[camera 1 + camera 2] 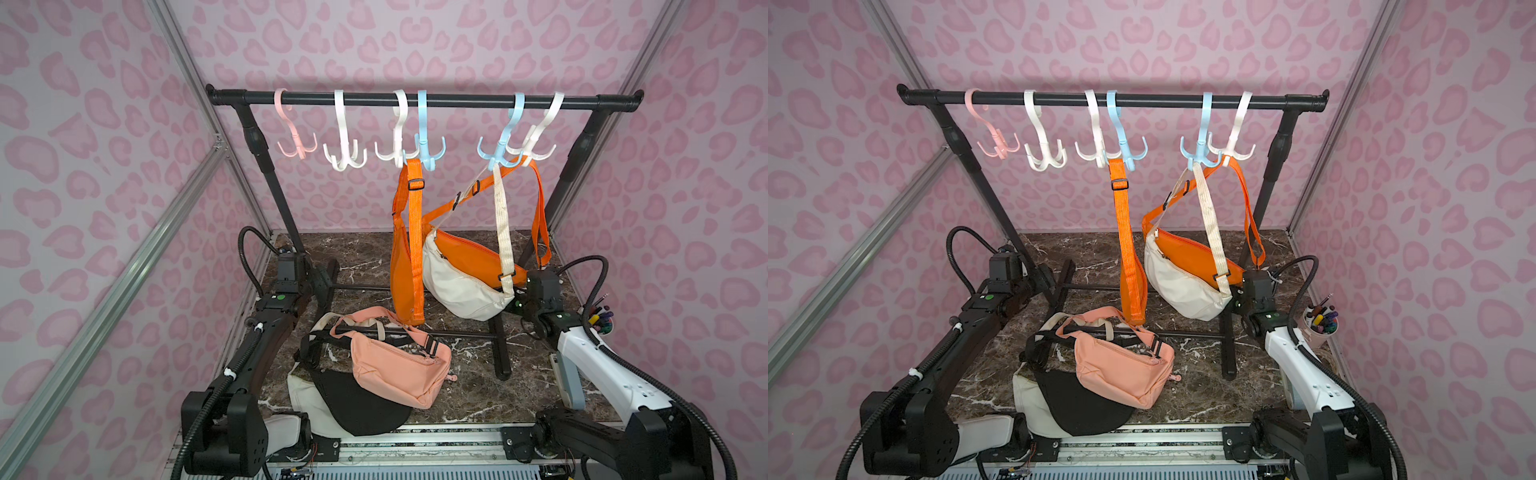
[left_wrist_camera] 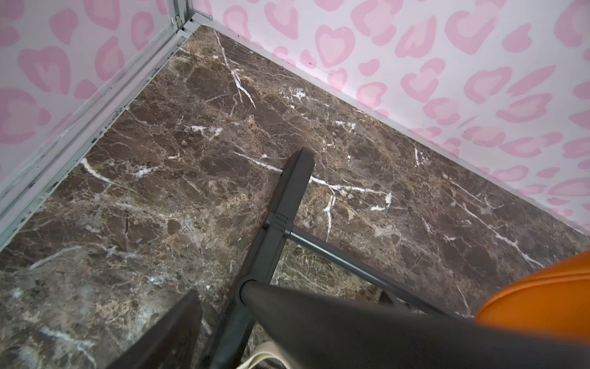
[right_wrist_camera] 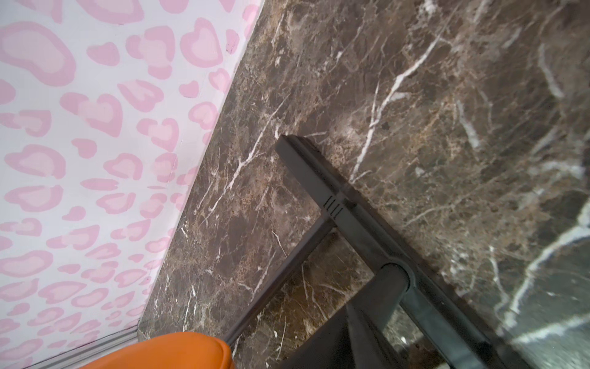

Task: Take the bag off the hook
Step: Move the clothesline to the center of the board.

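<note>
**Desk:** What dominates?

**Photographer:** Pink heart-spotted walls enclose a brown, white-veined marble-look tabletop. One black tubular rack stands on it, between two arms: the left arm black, the right arm white-shelled.

**Desk:** Bags?

**Photographer:** Six soft fabric belt bags. Three hang.
- **First orange bag**: edge-on at mid-rail, where a white hook and a blue hook crowd together. Which of them carries it cannot be told.
- **Hanging cream bag**: on the right blue hook.
- **Second orange bag**: behind the cream one, on the end white hook.

Three lie heaped on the tabletop in front: a peach bag atop a black bag, over another cream bag.

**Desk:** Hooks?

**Photographer:** Six, of glossy plastic and multi-pronged: two blue, three white counting a bare white hook, and one pink hook.

**Desk:** The hands?

**Photographer:** The left hand sits low by the rack's left foot. The right hand is by the right foot, beside the hanging cream bag. The left hand's fingers are apart; whether the right's are apart or together, I cannot tell.

**Desk:** Smallest?

**Photographer:** One cup of coloured pens.
</note>
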